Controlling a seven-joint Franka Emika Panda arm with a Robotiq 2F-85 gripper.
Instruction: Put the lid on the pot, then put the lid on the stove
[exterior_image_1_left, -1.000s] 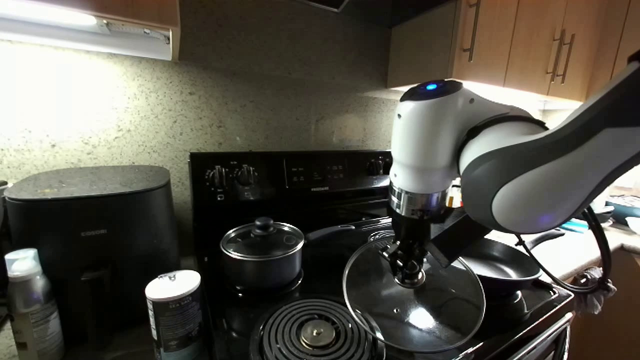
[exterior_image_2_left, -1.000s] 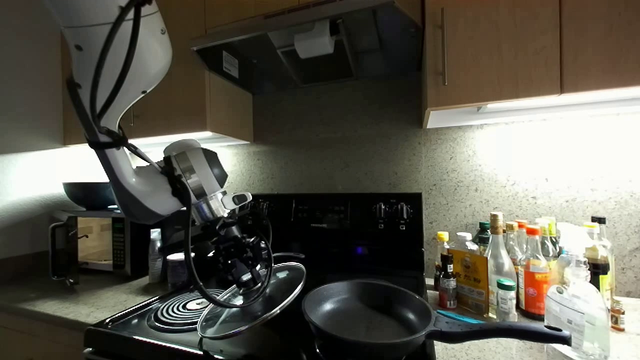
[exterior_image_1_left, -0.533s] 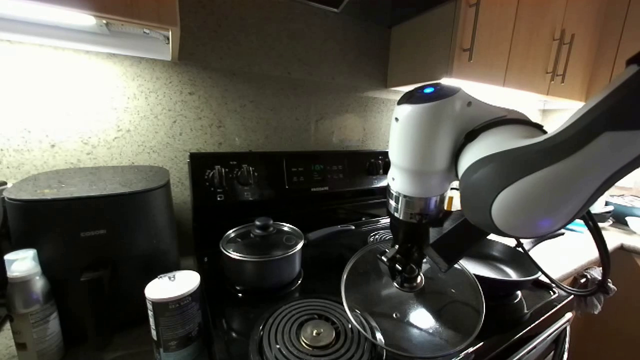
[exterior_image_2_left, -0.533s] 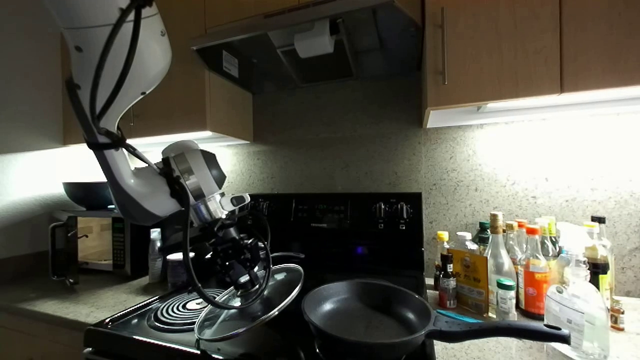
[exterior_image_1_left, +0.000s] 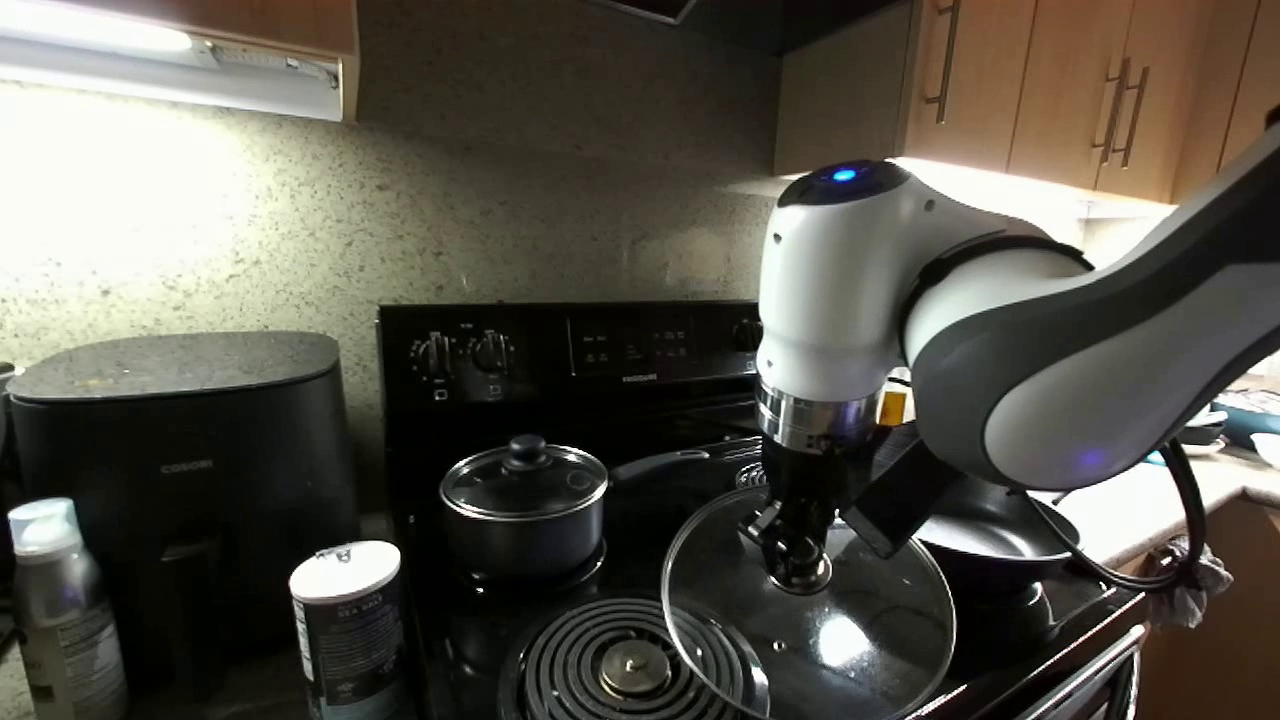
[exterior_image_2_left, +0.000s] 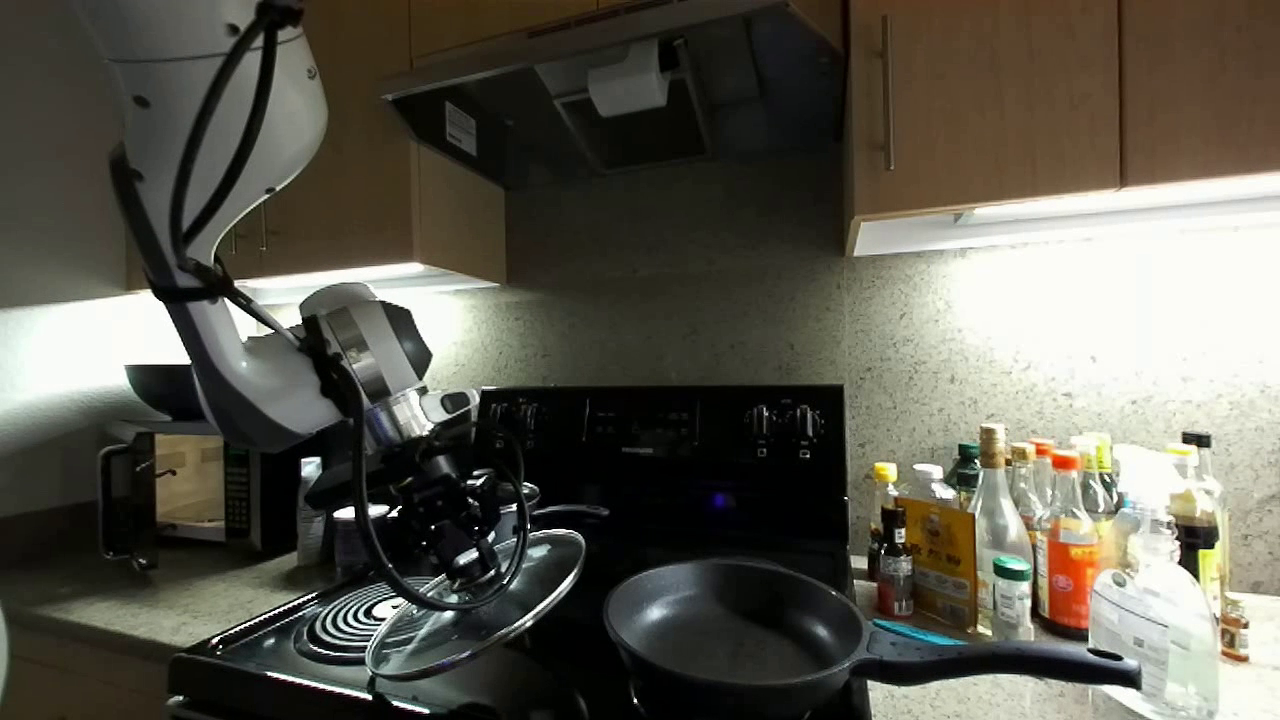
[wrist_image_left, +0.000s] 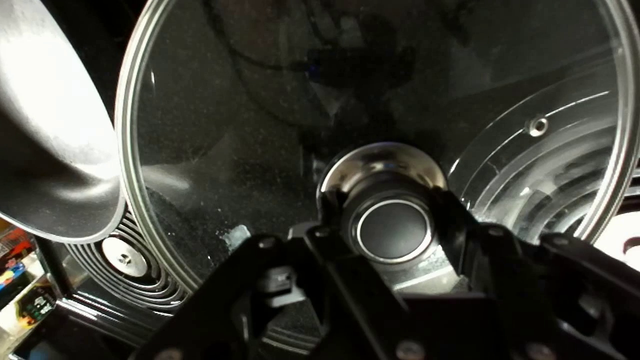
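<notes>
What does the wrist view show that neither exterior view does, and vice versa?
Only the wrist view: the silver-ringed top face of the knob, gripped by the pincer.

Only the exterior views: the control dials, the wall cabinets and the smaller, deeper pot, clearest in an exterior view.

Shared by all: the lid with the pincer at its centre, the frying pan and the stove with a coil burner.

Both exterior views toward stove (exterior_image_2_left: 660, 485)
</notes>
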